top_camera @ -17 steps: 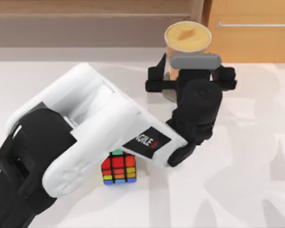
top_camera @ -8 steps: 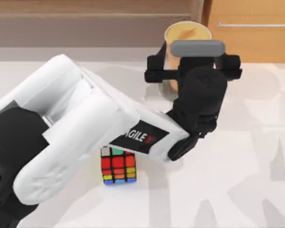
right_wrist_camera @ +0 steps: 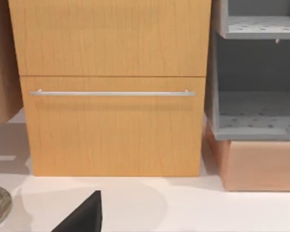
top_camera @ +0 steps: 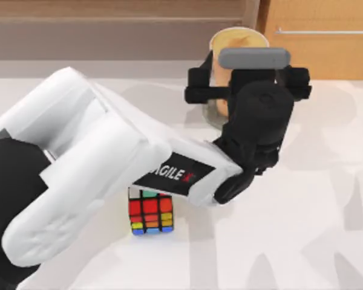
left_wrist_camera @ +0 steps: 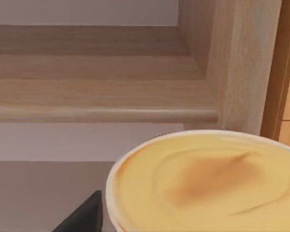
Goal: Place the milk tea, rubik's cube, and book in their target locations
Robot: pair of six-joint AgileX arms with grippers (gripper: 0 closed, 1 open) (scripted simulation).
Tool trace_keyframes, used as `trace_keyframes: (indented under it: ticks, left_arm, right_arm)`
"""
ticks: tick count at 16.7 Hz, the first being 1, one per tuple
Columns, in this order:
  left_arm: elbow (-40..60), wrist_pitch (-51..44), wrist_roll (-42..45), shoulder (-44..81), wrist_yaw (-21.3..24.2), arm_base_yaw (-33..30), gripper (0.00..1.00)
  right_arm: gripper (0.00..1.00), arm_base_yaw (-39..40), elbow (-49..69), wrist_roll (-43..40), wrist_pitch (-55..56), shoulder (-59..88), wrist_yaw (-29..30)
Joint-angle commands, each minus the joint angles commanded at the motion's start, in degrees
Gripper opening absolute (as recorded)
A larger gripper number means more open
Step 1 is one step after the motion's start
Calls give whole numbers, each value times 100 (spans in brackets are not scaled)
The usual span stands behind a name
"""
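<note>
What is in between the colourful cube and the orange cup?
In the top view, the left arm's white forearm and black wrist cross the table between the rubik's cube and the milk tea; the left gripper is at the cup.

On the table – 1 milk tea (top_camera: 225, 41) and 1 rubik's cube (top_camera: 150, 213).

The left arm (top_camera: 103, 163) has bulky white shells, black joints, and a black AGILEX label (top_camera: 175, 175).
</note>
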Motion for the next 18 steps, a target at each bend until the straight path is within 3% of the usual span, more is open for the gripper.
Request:
trace_keyframes:
  ticks: [4, 9, 13, 18]
  left_arm:
    - [243, -837, -337, -325, 154, -12, 100]
    - [756, -3213, -1162, -922, 746, 72, 100]
    - [1110, -5810, -1968, -1370, 1566, 273, 100]
    - [1269, -8917, -2959, -1802, 2922, 704, 100]
  right_arm:
    - [100, 0, 0, 0, 0, 0, 0]
    - [100, 0, 0, 0, 0, 0, 0]
    - [100, 0, 0, 0, 0, 0, 0]
    - [100, 0, 0, 0, 0, 0, 0]
